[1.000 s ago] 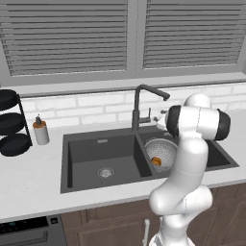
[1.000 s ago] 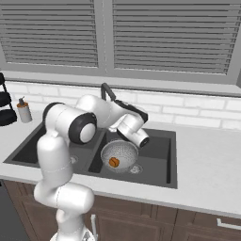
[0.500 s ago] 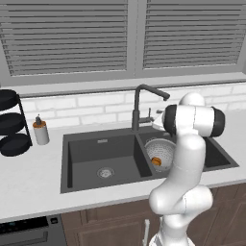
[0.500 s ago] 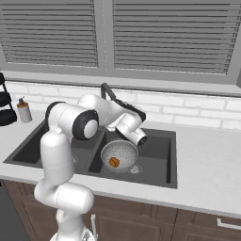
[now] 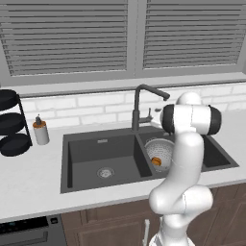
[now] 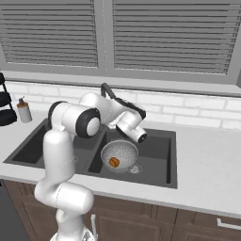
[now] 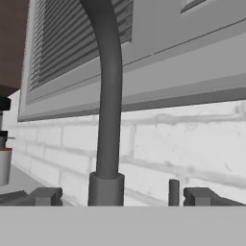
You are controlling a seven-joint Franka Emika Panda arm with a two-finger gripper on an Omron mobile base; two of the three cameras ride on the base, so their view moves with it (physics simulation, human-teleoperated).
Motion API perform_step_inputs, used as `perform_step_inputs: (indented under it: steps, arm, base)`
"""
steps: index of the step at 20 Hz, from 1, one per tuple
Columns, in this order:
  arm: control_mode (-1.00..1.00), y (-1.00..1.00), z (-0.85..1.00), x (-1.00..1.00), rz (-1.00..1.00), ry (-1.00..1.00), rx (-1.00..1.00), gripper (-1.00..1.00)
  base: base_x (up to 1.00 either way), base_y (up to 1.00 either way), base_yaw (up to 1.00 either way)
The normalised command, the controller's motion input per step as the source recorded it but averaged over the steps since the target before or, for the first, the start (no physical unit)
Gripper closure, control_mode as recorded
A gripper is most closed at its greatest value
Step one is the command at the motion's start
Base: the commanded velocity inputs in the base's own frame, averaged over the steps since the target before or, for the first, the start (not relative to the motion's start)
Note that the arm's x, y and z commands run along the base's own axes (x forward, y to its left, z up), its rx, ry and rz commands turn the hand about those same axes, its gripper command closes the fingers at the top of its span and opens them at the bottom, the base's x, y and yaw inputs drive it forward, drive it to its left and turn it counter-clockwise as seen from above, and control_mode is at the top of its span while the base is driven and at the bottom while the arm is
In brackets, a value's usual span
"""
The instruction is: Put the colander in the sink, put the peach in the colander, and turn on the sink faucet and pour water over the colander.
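The colander sat in the right basin of the sink, against the divider, with the peach lying inside it toward its 6 o'clock rim; from the right base view the peach showed at about 7 o'clock within the colander. The sink faucet rose from the back edge between the basins, its spout angled toward 3 o'clock over the right basin. In the hand view the gripper faced the faucet's upright column at close range, its jaws spread wide with the column's base between the two tips, and a small upright lever stood just right of it. At 9 o'clock on the table stood a soap bottle beside stacked black racks.
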Motion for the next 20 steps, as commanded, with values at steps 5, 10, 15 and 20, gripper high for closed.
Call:
perform_step_inputs:
  steps: [5, 10, 15, 20]
  arm:
    - [-1.0, 0.0, -0.05, 0.28, 0.0, 0.0, 0.0, -1.0]
    - [-1.0, 0.0, -0.07, 0.23, 0.0, 0.0, 0.0, -1.0]
    - [-1.0, 0.0, -0.05, 0.24, 0.0, 0.0, 0.0, -1.0]
    - [-1.0, 0.0, -0.04, 0.22, -0.01, 0.0, 0.0, -1.0]
  base:
    - [0.0, 0.0, 0.0]
    - [0.0, 0.0, 0.0]
    - [0.0, 0.0, 0.0]
    - [0.0, 0.0, 0.0]
